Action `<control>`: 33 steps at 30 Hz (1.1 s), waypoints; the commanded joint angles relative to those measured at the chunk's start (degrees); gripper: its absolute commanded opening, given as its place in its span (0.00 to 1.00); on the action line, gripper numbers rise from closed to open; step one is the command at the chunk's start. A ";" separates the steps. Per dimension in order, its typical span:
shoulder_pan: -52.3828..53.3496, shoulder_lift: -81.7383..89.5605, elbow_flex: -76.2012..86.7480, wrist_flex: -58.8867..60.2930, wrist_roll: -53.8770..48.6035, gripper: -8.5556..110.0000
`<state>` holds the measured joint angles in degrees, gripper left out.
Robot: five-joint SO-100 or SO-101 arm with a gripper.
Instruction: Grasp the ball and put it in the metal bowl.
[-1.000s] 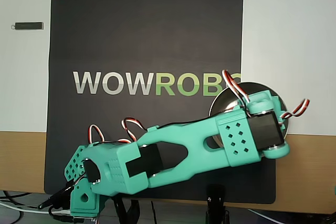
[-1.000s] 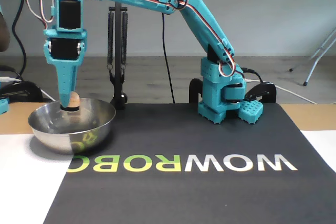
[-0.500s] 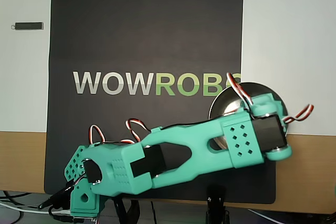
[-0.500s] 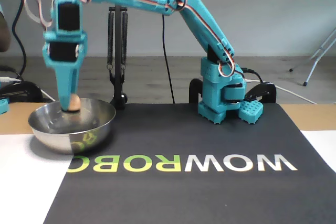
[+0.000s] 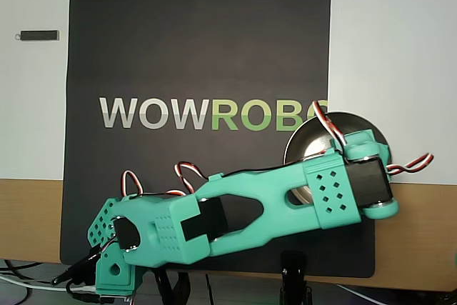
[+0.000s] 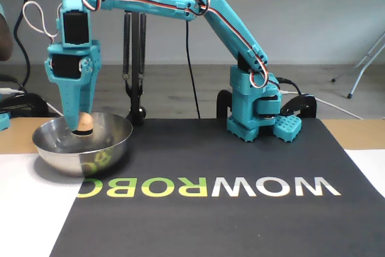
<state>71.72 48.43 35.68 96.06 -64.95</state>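
While the ball sits pinched between my fingers, just above the bowl at the fixed view's left, I judge the carry done and the release next: part the fingers so it drops inside. Rightward, my forearm runs level from the raised elbow, upper arm sloping down to the base.
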 commanded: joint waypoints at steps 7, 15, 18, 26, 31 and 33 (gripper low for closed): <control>0.70 1.23 -2.11 -0.18 5.10 0.24; 0.70 1.23 -2.11 -0.18 14.24 0.24; 0.70 1.23 -2.11 -0.18 17.23 0.24; 0.62 1.23 -2.11 -0.88 25.58 0.24; 0.26 1.23 -2.11 -4.13 33.93 0.24; 0.26 1.23 -2.11 -4.57 35.24 0.24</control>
<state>72.42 48.43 35.68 92.20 -31.29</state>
